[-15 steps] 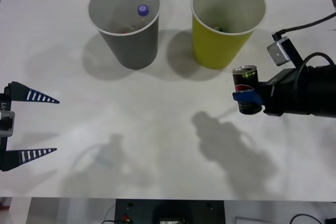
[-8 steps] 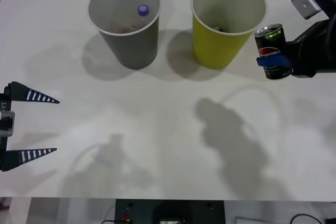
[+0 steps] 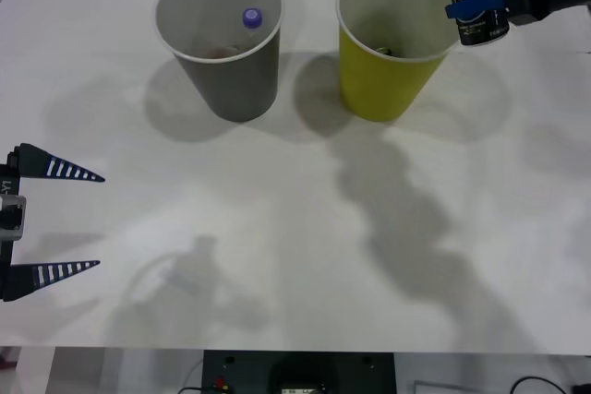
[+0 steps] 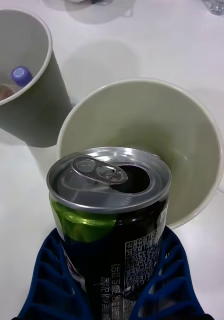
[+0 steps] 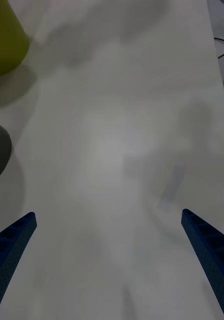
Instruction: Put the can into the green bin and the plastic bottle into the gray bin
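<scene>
Blue ribbed fingers of the right tool [image 4: 112,280] clamped the can [image 4: 109,210] upright, raised just short of the green bin [image 4: 192,150], likely to clear its rim. The plastic bottle [image 3: 250,19] lay inside the gray bin [image 3: 175,39], far beyond the left tool [image 3: 51,219], which waited spread open well above the counter [image 3: 277,228].

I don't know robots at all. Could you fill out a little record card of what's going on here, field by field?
Table: white table
Can: the can held upright in the air by the right gripper, beside the green bin's rim
Can top: already opened, tab up
Green bin: the green bin standing upright, a small item at its bottom
Gray bin: the gray bin upright, to the green bin's left
Bottle: the plastic bottle already inside the gray bin
Left gripper: the left gripper idle at the table's near left, jaws open
</scene>
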